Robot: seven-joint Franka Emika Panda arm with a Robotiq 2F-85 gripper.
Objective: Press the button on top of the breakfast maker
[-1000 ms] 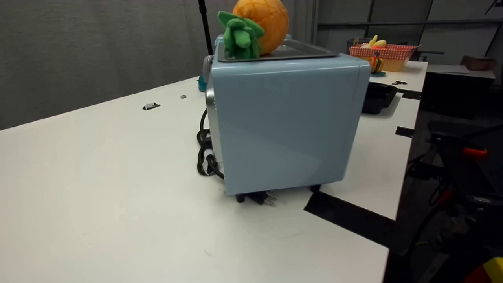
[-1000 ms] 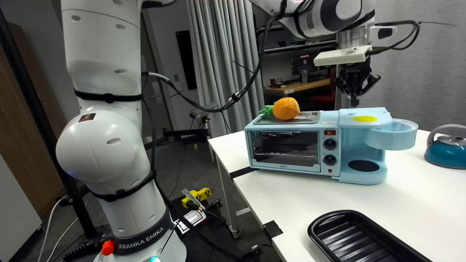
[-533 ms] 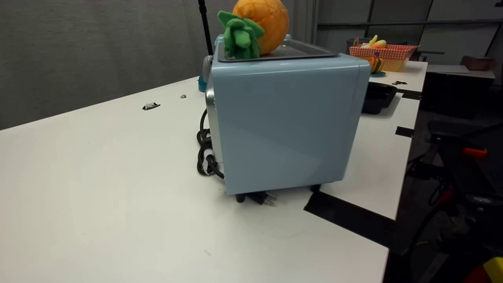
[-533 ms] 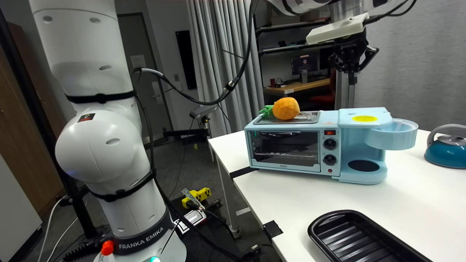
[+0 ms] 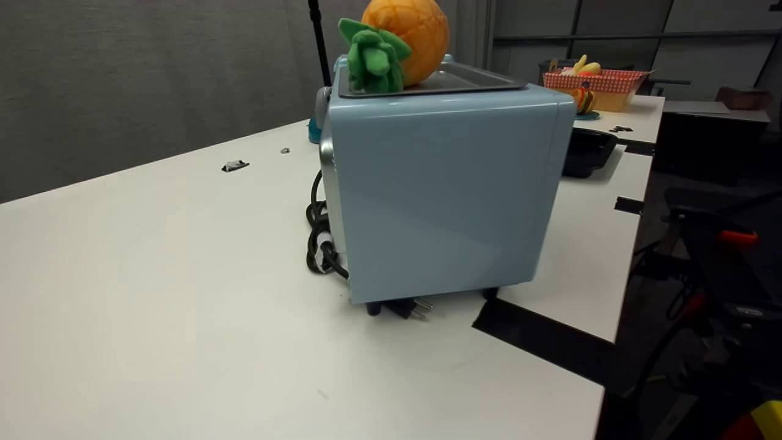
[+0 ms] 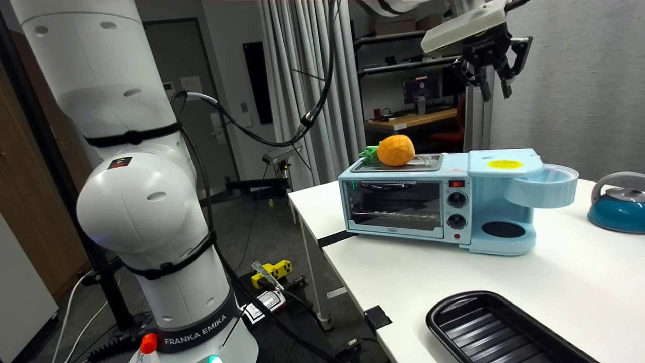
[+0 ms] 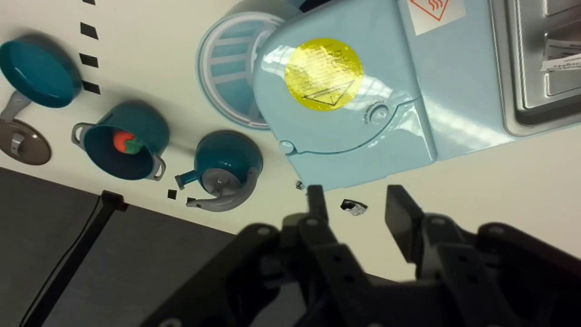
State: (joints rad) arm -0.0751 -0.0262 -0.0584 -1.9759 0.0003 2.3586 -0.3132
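The breakfast maker [image 6: 456, 164] is a pale blue boxy appliance standing on the white table. It has an oven door on its front and a yellow round sticker on its right-hand lid in an exterior view. Its plain side [image 5: 446, 195] shows in an exterior view. In the wrist view its lid [image 7: 336, 131] carries a small round button [image 7: 378, 113] near a curved seam. My gripper [image 6: 496, 95] is in the air, well above the lid, tilted. In the wrist view the fingers [image 7: 356, 200] are apart with nothing between them.
A plush pineapple [image 6: 396, 150] lies on the metal tray [image 6: 434, 160] on top of the maker. A teal kettle [image 6: 617, 212] stands beside it. A black pan [image 6: 504, 327] lies nearer. A teal pot [image 7: 127, 145] and teal pan [image 7: 38, 72] show in the wrist view.
My gripper has risen away from the maker's lid and tilted. Its fingers were together and are now spread apart. The maker and the pineapple have not moved.
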